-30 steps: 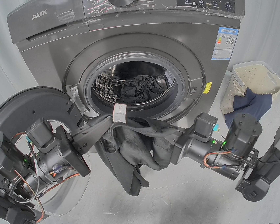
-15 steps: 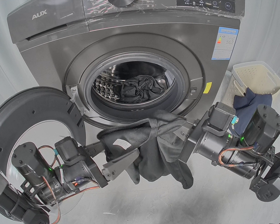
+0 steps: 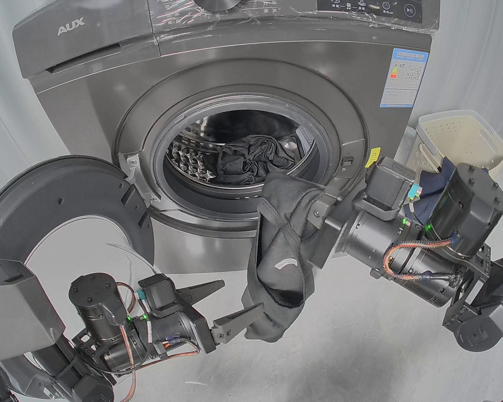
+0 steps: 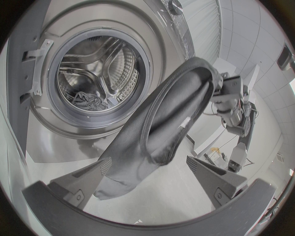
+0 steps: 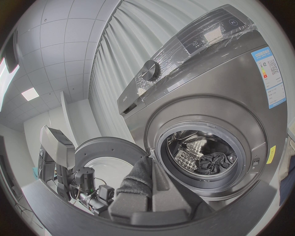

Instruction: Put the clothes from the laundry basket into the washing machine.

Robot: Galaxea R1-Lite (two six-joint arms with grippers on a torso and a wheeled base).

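Grey floor, washing machine [image 3: 104, 101] door open. Right gripper [image 3: 319, 212] pinches dark garment [image 3: 277, 249] at the drum mouth's 5 o'clock; cloth hangs limp. Left gripper [image 3: 238, 298] spread wide at the hem's 8 o'clock. Soft, light, floppy: probably best grabbed at a bunched fold.

Washing machine [image 3: 237, 63] is seen across the upper centre of the frame, its door [image 3: 55, 201] swung out to the left edge. A bundled garment [image 3: 250, 157] is lodged inside the drum [image 3: 193, 151] at centre. A hanging garment [image 3: 280, 249] is held by the right gripper [image 3: 321, 206] just below and in front of the drum's mouth. The left gripper [image 3: 242, 296] is placed at lower left, jaws spread, beside that garment's lower end. The laundry basket [image 3: 464, 135] is set at the right edge beside the machine, a draped cloth [image 3: 436, 176] over its near rim, behind the right arm
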